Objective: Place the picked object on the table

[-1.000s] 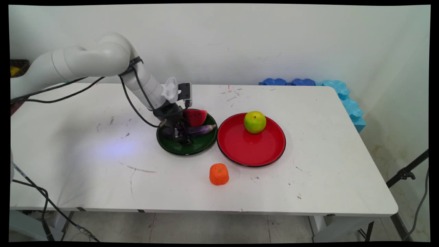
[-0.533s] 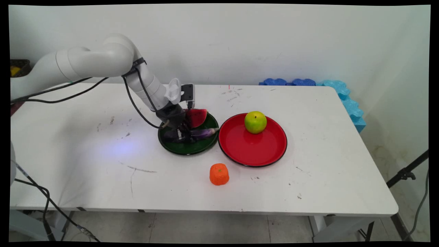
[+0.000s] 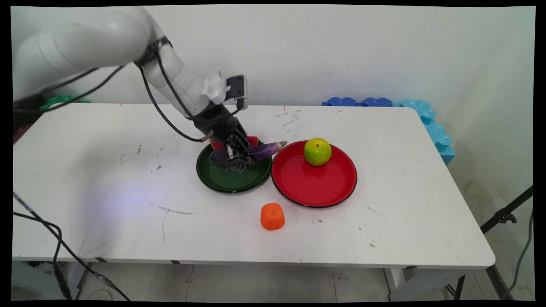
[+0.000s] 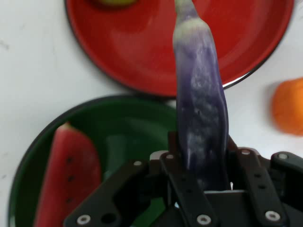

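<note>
Watermelon slice (image 3: 254, 140) partly hidden behind gripper — green apple (image 4: 113, 2) cut by top edge, hand view.

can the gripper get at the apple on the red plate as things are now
Probably not yet: the gripper is shut on the eggplant, so its fingers are taken. The way itself looks free; the apple sits alone on the red plate, nothing beside it.

A white table (image 3: 405, 204) is standing against a plain pale wall (image 3: 341, 51), its top scuffed and marked with dark scratches. Blue foam blocks (image 3: 426, 119) are lying wedged between the table's far right corner and the wall. Light is falling unevenly across the tabletop. Below, a tiled floor (image 3: 264, 283) is showing, with black cables (image 3: 55, 251) trailing down at the left and a black stand leg (image 3: 505, 215) leaning in at the right.
</note>
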### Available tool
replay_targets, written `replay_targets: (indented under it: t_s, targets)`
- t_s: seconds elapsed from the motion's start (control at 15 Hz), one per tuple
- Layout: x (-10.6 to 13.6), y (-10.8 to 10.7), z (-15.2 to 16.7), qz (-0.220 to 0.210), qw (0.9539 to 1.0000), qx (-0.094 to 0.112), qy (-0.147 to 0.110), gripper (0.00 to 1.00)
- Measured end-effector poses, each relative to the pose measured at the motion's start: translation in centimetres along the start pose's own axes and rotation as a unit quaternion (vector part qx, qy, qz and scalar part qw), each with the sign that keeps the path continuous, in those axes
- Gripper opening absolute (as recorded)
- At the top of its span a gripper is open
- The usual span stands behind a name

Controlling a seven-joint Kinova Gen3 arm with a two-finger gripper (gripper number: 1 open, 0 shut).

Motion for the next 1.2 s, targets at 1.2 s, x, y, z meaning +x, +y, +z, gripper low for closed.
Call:
replay_targets:
  t_s: [1.2]
  targets:
    - [0.9, 14.9, 3.7, -0.027, 0.9983, -0.051, 0.011, 0.00]
